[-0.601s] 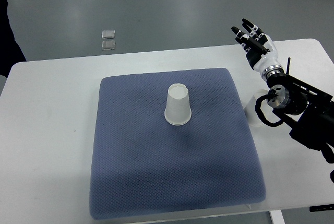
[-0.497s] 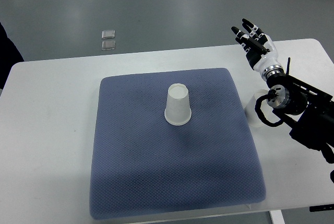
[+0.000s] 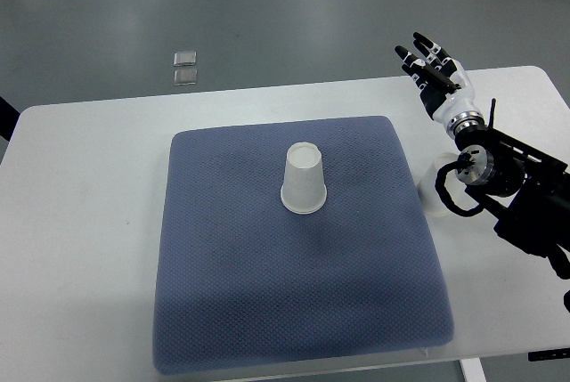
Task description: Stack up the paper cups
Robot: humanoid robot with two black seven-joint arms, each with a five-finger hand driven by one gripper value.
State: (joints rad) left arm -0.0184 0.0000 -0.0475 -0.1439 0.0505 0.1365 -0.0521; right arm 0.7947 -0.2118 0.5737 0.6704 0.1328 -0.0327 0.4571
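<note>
Table surface, white and rounded at its corners [image 3: 89, 186], carries everything here, and most of its middle is covered by a large blue-grey quilted fabric mat [image 3: 294, 311]. Next in size is the right arm, black and jointed, reaching in from the right edge and ending in a black-and-white right hand [image 3: 432, 69] held up over the far right part of the table, fingers spread and straight, gripping nothing. Well to the left of that hand and nearer the camera, an upside-down white paper cup [image 3: 305, 179] stands upright on the mat, apart from everything else. A small white object [image 3: 427, 197] sits under the forearm just off the mat; possibly another cup, but I cannot tell. Stacking looks not yet begun: the reach is the step in hand, and it calls for bringing the hand to a cup and closing around its wall.
</note>
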